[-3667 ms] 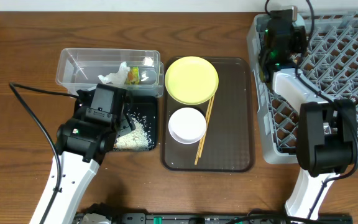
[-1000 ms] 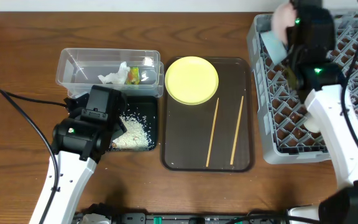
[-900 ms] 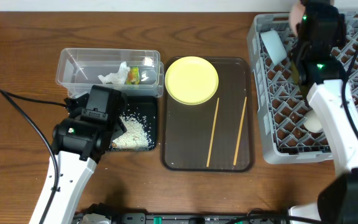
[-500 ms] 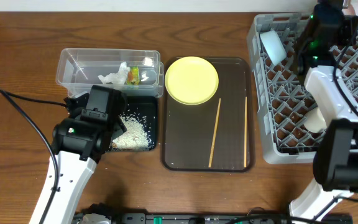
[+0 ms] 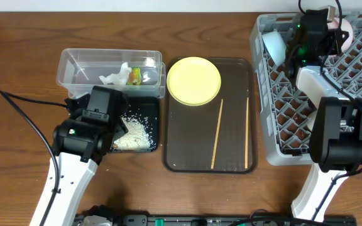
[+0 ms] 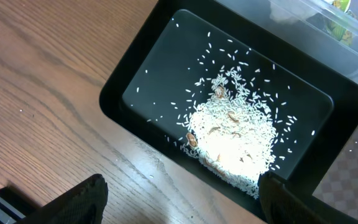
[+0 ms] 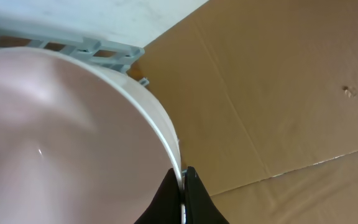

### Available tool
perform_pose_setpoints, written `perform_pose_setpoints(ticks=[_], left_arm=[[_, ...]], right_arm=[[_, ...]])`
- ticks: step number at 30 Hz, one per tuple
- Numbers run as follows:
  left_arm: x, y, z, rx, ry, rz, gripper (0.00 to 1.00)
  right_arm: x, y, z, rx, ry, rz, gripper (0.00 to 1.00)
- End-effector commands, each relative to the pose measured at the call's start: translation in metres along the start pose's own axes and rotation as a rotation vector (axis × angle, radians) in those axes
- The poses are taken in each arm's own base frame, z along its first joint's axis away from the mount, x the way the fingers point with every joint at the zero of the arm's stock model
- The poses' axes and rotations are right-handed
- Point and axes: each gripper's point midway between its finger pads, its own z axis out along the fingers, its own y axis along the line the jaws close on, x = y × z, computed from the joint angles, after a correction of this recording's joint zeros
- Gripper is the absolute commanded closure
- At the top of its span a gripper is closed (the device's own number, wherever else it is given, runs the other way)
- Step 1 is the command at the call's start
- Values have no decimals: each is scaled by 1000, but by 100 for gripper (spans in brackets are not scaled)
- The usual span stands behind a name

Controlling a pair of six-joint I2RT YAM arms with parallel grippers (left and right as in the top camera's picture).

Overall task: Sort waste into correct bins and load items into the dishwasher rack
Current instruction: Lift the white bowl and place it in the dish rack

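Rightward, white bowl [image 7: 67, 124] in end effector [image 7: 182, 180]

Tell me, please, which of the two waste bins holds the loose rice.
The shallow black tray, with the white rice grains heaped inside; the clear plastic tub beside it holds a crumpled tissue and a snack wrapper instead.

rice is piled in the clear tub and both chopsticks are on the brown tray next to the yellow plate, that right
Not quite. The rice sits in the black tray, not the clear tub, as the left wrist view shows. Both chopsticks do lie on the brown tray near the yellow plate.
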Motion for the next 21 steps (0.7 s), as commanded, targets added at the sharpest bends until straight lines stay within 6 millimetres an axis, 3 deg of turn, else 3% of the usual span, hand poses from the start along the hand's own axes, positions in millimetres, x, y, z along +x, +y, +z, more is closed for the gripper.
perform_pose_setpoints(ticks=[1, 12, 17, 21], left_arm=[[-2, 2, 0, -11, -4, -16, 20], [-2, 2, 0, -11, -4, -16, 20], [-2, 2, 0, -11, -4, -16, 20], [-2, 2, 0, -11, -4, -16, 20]], right_arm=[[-2, 24, -8, -45, -22, -7, 99], [-1, 45, -26, -109, -20, 19, 92], [-2, 48, -35, -100, -15, 2, 73], [-3, 42, -43, -114, -5, 21, 82]])
